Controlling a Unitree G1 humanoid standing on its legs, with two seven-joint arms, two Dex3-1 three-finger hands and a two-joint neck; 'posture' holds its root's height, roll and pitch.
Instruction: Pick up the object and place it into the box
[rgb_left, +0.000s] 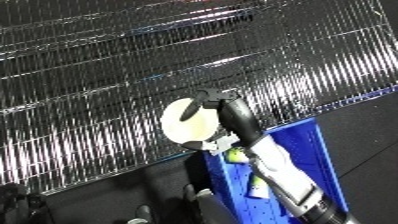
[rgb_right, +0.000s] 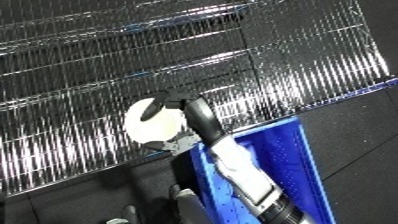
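Dark floor (rgb_right: 355, 125), blue bin (rgb_right: 298, 165) on it, wire mesh (rgb_left: 107, 75) behind

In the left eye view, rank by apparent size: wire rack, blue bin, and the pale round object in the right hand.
1. Wire rack, filling most of the view.
2. Blue bin, partly hidden by the forearm.
3. Pale round object, held by the right hand; nearer the camera, so its true size is unsure.

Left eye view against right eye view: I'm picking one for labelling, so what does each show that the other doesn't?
Only the left eye view shows small items in the bin, a yellow-green object and a white one beside the forearm. Only the right eye view shows the wire mesh's right edge, with dark floor beyond. Both show the right hand curled on a white round object near the blue bin's upper-left corner, and dark fingers at the lower edge, too cut off to read.
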